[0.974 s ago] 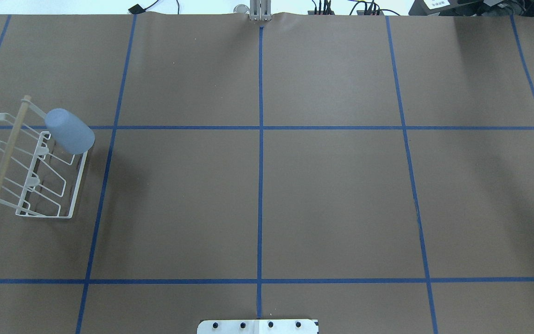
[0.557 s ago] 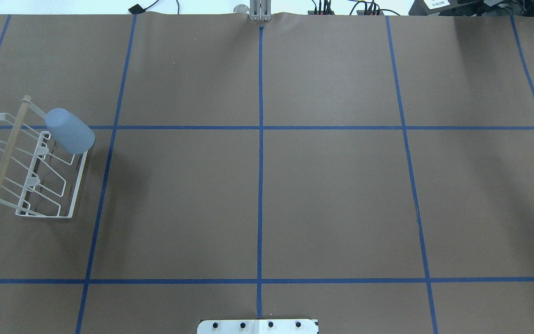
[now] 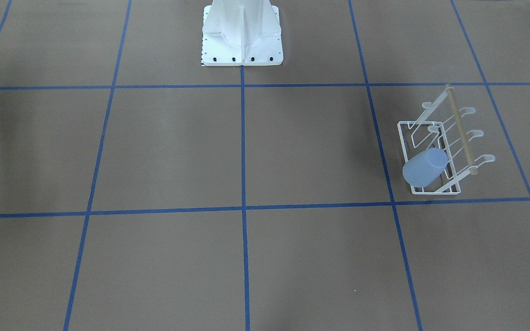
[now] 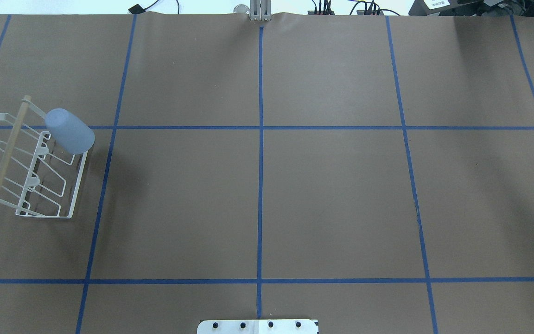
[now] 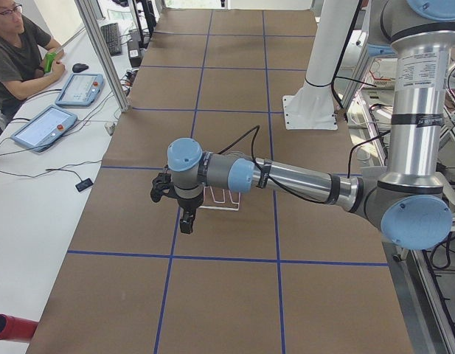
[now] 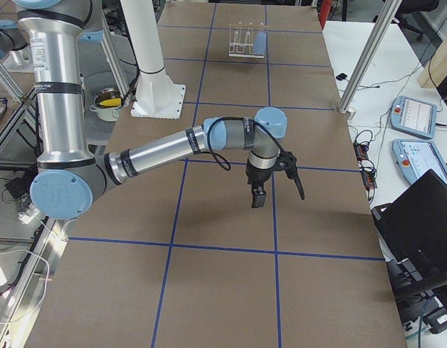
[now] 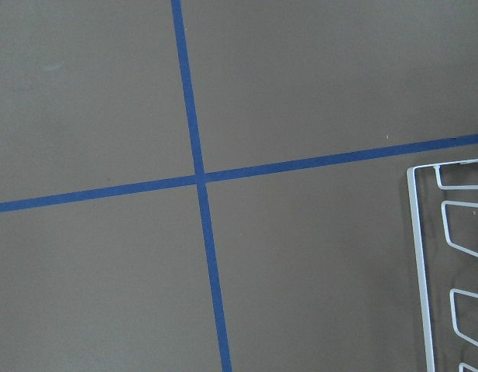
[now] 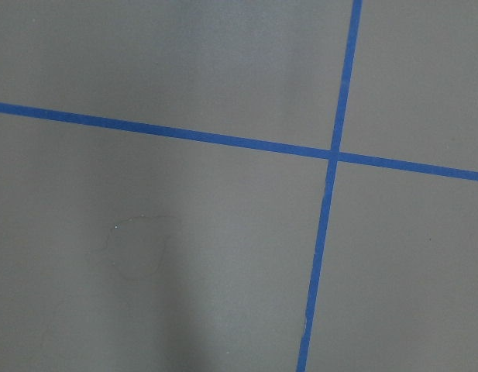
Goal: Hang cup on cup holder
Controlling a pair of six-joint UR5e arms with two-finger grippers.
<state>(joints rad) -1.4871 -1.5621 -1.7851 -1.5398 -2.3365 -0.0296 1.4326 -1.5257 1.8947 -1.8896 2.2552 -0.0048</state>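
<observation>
A: Front view: cup (image 3: 425, 167) sits on the cup holder (image 3: 435, 192), operators' end; we can't see its prong.
B: Overhead: long axis tilted, rim pointing away from the wooden rod (image 4: 9, 150).
A: Side views: left gripper (image 5: 185, 219) near the cup holder, right gripper (image 6: 276, 186) well apart. Jaws: both open.
B: Left wrist: cup holder (image 7: 419, 256) frame cut off at the edge.

**Two silver arms with blue-capped joints**

The white pedestal (image 3: 242, 32) has a row of dark screws along its base plate. Beside it, the left arm (image 5: 301, 181) and right arm (image 6: 158, 152) are silver tubes with pale blue joint caps. A black cable loops along each forearm toward the black left gripper (image 5: 186, 220) and right gripper (image 6: 257, 196).
</observation>
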